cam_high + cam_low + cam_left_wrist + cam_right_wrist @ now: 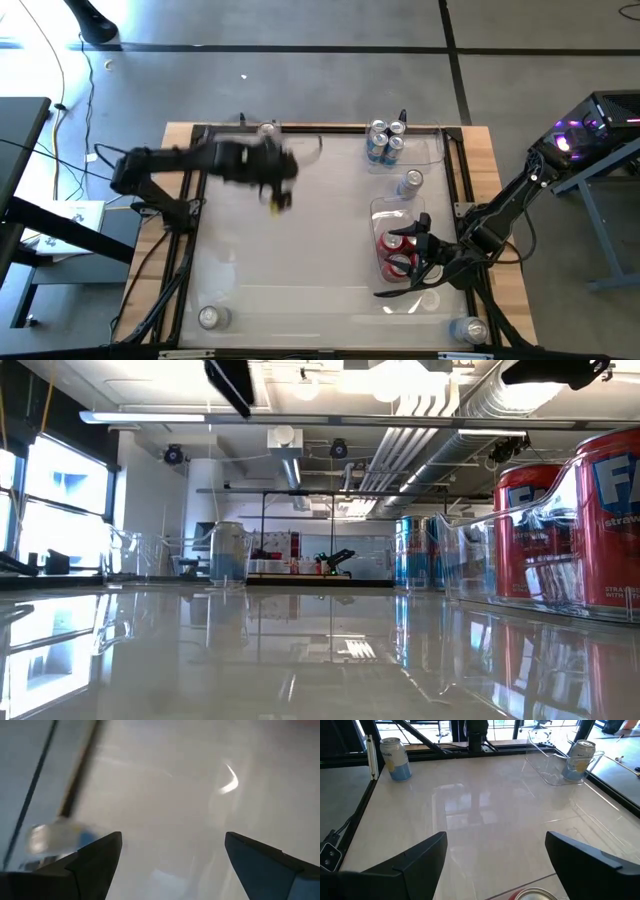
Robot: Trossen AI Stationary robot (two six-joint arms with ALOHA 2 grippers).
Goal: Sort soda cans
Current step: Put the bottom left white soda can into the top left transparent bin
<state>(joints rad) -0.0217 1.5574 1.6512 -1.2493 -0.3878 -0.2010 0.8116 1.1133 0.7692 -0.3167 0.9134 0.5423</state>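
Near edge of the table (300, 300): one silver-grey can (209, 317) stands at the left corner, another silver-grey can (472, 329) at the right corner, both upright, outside any bin.

Just beyond, right side: right gripper (418, 262) sits over a clear bin (380, 212) holding the red cans (398, 254). Fingers spread wide, nothing between them. Right wrist view confirms it: both fingers (420, 860) apart, empty gap, a red can's silver top (535, 895) just below them. Low view shows the same red cans (540, 545) close up inside the bin wall.

Mid table: a single silver-grey can (410, 183) upright, just beyond the red-can bin.

Left gripper (277, 190) hangs above bare tabletop left of centre, motion-blurred. Left wrist view: fingers (95, 862) wide apart, holding nothing.

Far edge: a cluster of blue cans (385, 142) stands touching one another in a second clear bin (432, 150) at the right. Another can (268, 129) sits in a clear bin (312, 148) at the far left-centre; body colour cannot be told from above. Low view shows it as pale silver-grey (229, 554).
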